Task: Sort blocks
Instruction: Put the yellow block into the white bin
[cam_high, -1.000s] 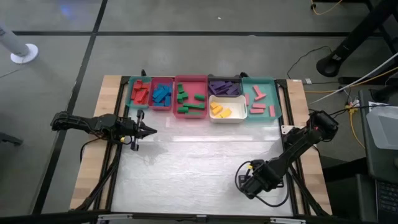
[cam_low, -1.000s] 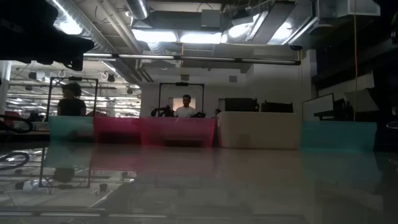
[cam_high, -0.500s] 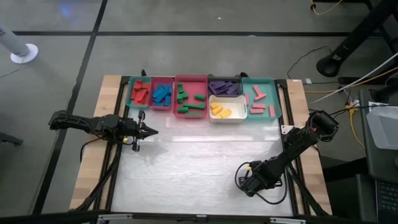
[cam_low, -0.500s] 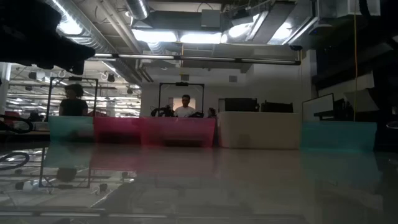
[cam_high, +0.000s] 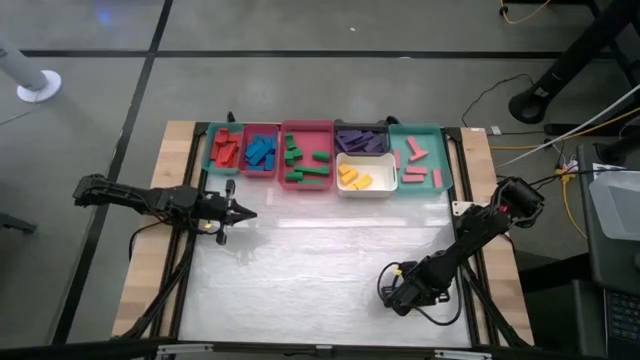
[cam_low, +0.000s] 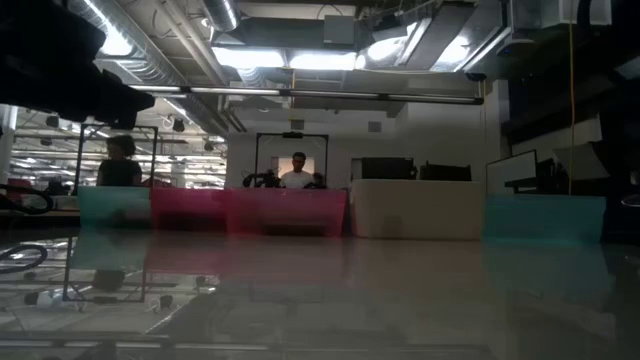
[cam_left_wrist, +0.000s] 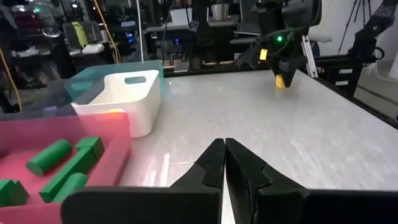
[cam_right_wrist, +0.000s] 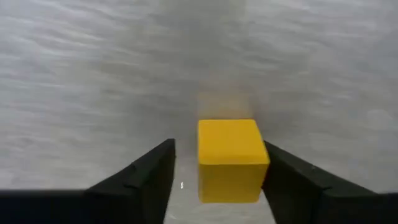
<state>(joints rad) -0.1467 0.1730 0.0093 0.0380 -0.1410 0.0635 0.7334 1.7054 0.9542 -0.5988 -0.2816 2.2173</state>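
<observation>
right gripper (cam_right_wrist: 214, 171) is low in the frame's lower right, jaws open around a yellow block (cam_right_wrist: 231, 159), nearer one finger, not pinched yet. left gripper (cam_high: 243, 212) is closed, empty, mid-left, way farther off.

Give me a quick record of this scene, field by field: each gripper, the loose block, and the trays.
left gripper: shut, empty, over the table's left side near the pink tray
right gripper: jaws either side of a yellow block on the table, one finger at its side, a gap at the other
trays: row along the far edge, blocks sorted by colour
white tray: yellow blocks
</observation>
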